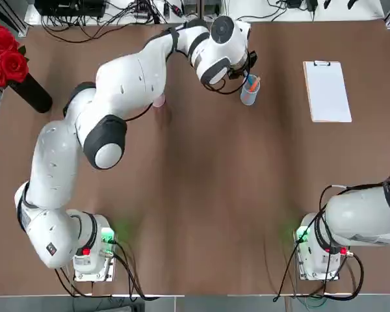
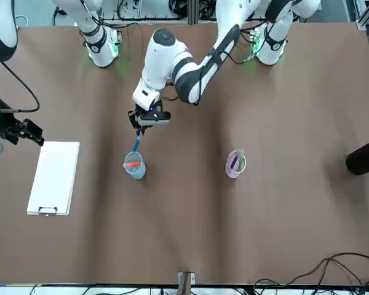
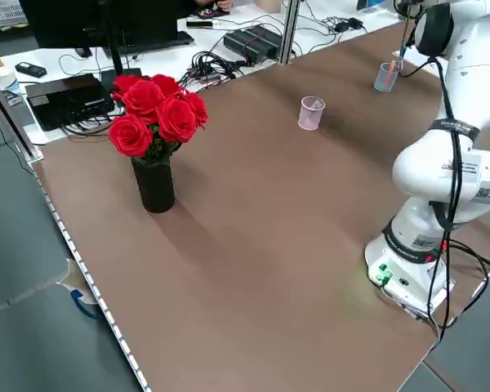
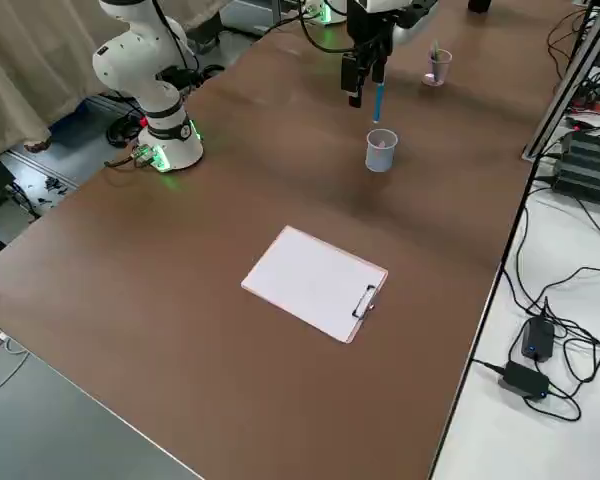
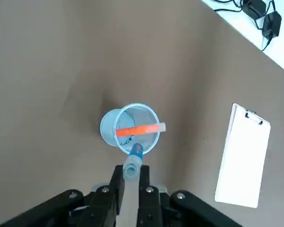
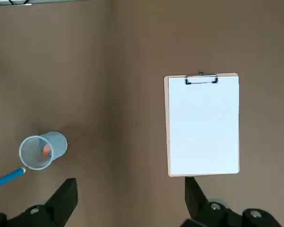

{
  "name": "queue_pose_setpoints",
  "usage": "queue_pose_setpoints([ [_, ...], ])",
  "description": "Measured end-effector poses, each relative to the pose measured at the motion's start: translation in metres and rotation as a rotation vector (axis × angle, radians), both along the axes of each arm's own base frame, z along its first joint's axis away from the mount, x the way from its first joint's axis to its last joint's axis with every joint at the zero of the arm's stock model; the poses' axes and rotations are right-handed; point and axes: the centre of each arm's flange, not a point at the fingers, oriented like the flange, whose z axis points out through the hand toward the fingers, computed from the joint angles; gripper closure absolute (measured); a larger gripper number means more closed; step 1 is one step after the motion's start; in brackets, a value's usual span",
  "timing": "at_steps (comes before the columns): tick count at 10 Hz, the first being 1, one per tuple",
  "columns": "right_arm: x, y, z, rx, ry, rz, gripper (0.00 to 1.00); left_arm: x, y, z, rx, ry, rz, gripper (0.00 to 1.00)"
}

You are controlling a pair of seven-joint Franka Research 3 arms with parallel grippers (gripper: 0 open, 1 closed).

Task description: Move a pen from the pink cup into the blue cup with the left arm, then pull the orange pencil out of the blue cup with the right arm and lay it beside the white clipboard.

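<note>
Above the blue cup [image 5: 114,128], left pincer [image 5: 132,172] pinching blue pen [image 5: 136,153], tip down, near upright.

No readable text, labels, brands or numbers; small markings on left arm [image 1: 71,172] too small to tell

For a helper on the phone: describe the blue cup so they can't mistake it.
Find the white clipboard lying flat on the brown table. Toward the red roses stand two small cups; take the nearer to the clipboard. This blue cup has an orange stick inside; the other cup is pink.
</note>
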Motion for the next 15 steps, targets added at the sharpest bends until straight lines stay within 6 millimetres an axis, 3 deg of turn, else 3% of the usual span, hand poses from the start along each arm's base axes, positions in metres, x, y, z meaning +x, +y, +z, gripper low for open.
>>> queue_pose_setpoints([
  [4,0.000,0.000,0.000,0.000,0.000,0.000,0.00,0.013,0.004,-0.018,-0.016,-0.021,0.013,0.84],
  [9,0.000,0.000,0.000,0.000,-0.001,0.000,0.00,0.012,0.002,-0.031,-0.006,-0.012,0.009,0.79],
  [10,0.000,0.000,0.000,0.000,-0.001,0.000,0.00,0.012,0.002,-0.031,-0.008,-0.014,0.009,0.73],
  [14,0.000,0.000,0.000,0.000,-0.001,0.000,0.00,0.015,0.002,-0.024,-0.031,-0.026,0.014,0.09],
  [15,0.001,0.003,0.001,0.023,-0.006,-0.001,0.00,0.019,0.004,-0.017,-0.043,-0.028,0.022,0.00],
])
